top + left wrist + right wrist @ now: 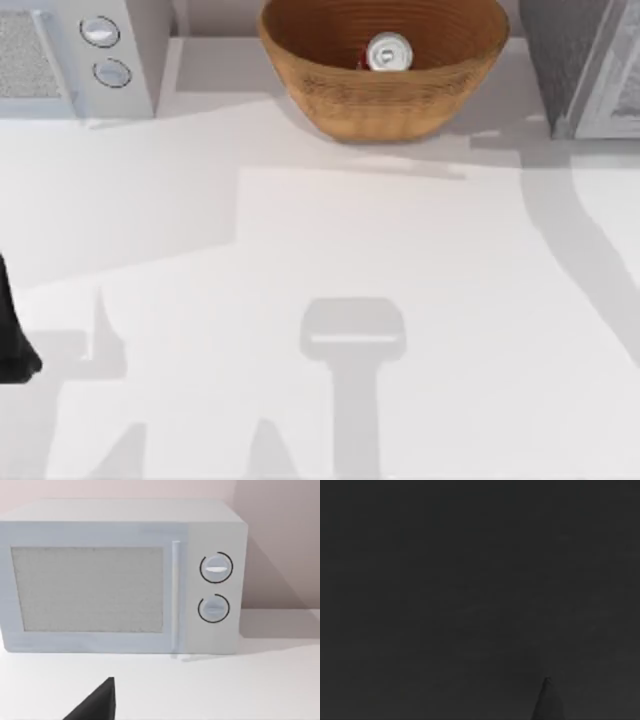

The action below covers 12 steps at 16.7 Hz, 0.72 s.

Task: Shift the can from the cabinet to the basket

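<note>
Nearest the overhead camera, a dark piece of my left arm [14, 335] shows at the table's left edge, parked; whether its claw is wide or narrow I cannot tell, since the left wrist view gives just one black finger tip [97, 702] low over the white table [320, 300].

Further back, the can [388, 52] lies inside the basket [330, 85], its silver top facing up and a sliver of red side showing (it sits slightly right of the bowl's centre, against the ribbed inner wall). That basket stands at the back middle of the table. Close by on its right is the dark speckled cabinet [565, 55] with its pale front panel. At back left stands a white microwave [120, 575] with two round knobs [216, 567].

The right wrist view is dark.
</note>
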Available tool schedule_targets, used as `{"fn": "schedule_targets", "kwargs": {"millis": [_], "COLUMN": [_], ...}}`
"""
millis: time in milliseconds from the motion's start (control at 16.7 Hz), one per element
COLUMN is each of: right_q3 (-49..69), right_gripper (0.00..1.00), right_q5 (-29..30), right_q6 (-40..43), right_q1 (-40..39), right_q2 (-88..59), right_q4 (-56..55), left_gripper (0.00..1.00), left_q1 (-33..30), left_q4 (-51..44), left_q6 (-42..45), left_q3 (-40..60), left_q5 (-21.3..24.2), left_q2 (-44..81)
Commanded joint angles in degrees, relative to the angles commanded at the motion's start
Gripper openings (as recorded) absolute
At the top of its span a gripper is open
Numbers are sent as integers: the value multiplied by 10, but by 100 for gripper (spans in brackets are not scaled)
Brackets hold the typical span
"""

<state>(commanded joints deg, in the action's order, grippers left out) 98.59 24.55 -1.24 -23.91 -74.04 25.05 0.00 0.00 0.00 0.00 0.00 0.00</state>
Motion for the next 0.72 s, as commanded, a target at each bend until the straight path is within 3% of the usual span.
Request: {"fn": "schedule_targets", "kwargs": {"millis": [420,720], "right_q3": [5,56], "right_gripper": [100,100], "right_q5": [21,-17], "right_q6": [7,6], "right_q1": [-2,38], "right_q2": [10,-65], "right_q4": [3,-18], "left_gripper": [100,100], "left_q1": [0,0], "left_q4": [0,0], "left_q6": [0,0], "left_q3": [0,0], "left_q5": [0,0], "left_q2": [0,0]}}
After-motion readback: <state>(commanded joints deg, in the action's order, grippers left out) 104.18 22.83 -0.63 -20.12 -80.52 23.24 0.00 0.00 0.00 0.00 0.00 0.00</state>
